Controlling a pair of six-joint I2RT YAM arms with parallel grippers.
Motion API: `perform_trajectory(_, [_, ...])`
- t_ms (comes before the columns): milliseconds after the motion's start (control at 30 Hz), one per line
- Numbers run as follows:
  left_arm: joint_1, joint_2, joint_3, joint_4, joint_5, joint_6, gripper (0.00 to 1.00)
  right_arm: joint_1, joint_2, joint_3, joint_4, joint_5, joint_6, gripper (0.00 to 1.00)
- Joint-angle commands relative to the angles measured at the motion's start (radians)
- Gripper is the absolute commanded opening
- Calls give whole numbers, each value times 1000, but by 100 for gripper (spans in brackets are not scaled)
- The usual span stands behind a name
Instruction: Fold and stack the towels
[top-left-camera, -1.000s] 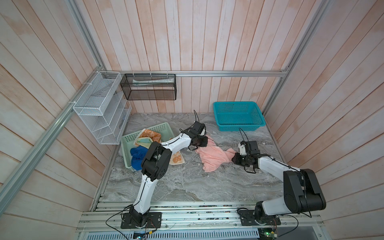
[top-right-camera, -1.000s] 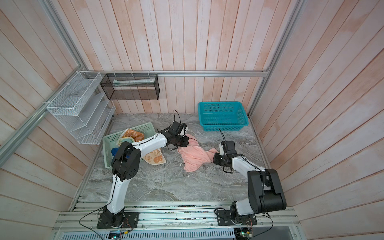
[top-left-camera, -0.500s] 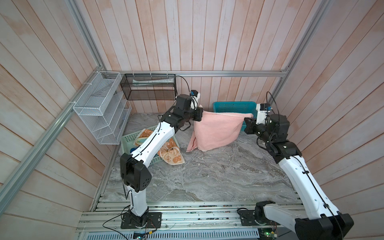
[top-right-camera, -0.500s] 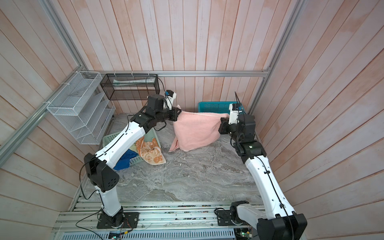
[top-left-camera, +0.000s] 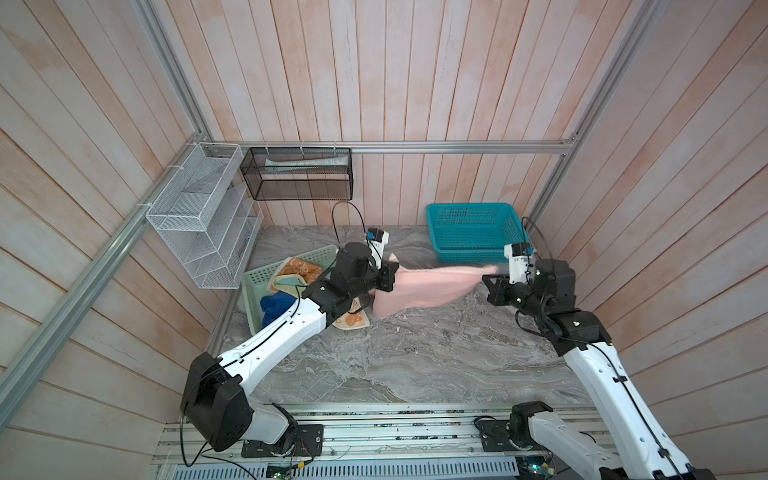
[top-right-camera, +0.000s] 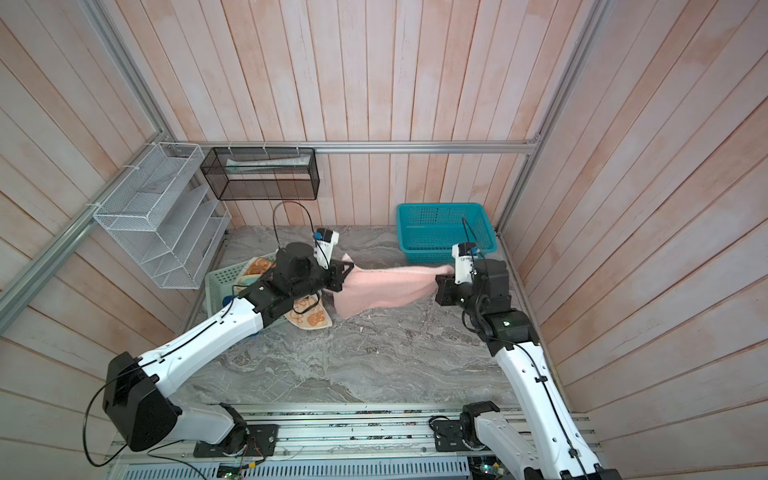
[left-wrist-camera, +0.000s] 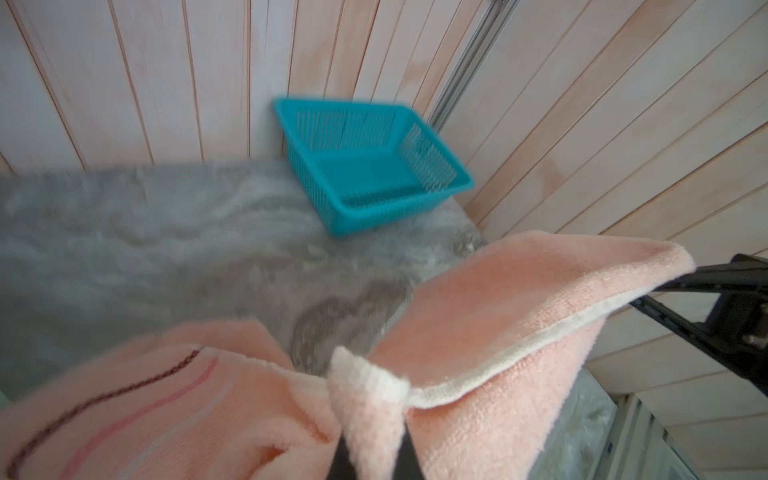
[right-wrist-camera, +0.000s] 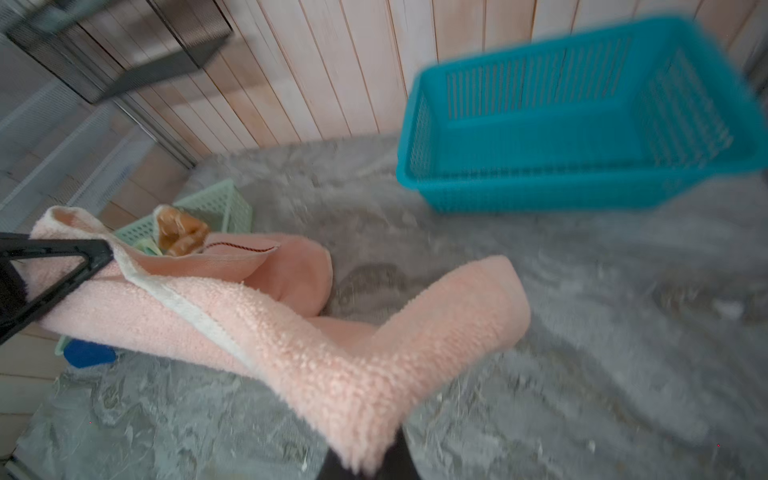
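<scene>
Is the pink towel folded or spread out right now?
Spread, not folded: the pink towel hangs stretched between the left gripper and right gripper, each pinching a corner.

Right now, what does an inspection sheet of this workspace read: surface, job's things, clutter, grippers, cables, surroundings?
Surface: grey marbled tabletop.
Job's things: salmon-pink towel stretched in the air between both grippers; blue towel and orange-and-cream towel at the mint basket.
Clutter: teal basket, nothing in it.
Grippers: left gripper and right gripper each shut on a corner of that towel.
Cables: black cable looping above the left wrist.
Surroundings: plank walls, white wire rack, black mesh basket.
</scene>
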Motion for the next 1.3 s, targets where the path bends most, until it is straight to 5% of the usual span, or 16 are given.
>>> perform_trajectory(0, [-3, 30, -132, 24, 9, -169, 9, -32, -68, -87, -131, 129, 113, 0])
perform_trajectory(67, [-3, 47, -147, 8, 11, -179, 21, -32, -95, -93, -135, 150, 122, 6])
perform_trajectory(167, [7, 73, -89, -45, -49, -127, 45, -31, -90, -72, -119, 176, 102, 33])
perform_trajectory(233, [38, 112, -17, -78, -63, -96, 49, -31, -59, -51, -86, 176, 94, 36])
perform_trajectory(500, [125, 349, 241, -134, 14, -24, 49, 12, 81, -54, 53, 95, 95, 28])
perform_trajectory(833, [78, 614, 506, -293, 50, 40, 54, 18, 260, -107, 72, 137, 127, 47])
perform_trajectory(1067, [-65, 732, 639, -258, 168, 357, 53, -70, 203, -227, 19, 221, 226, 60])
perform_trajectory(1267, [-118, 869, 782, -362, 230, 377, 34, -164, 252, -291, 143, 83, 225, 34])
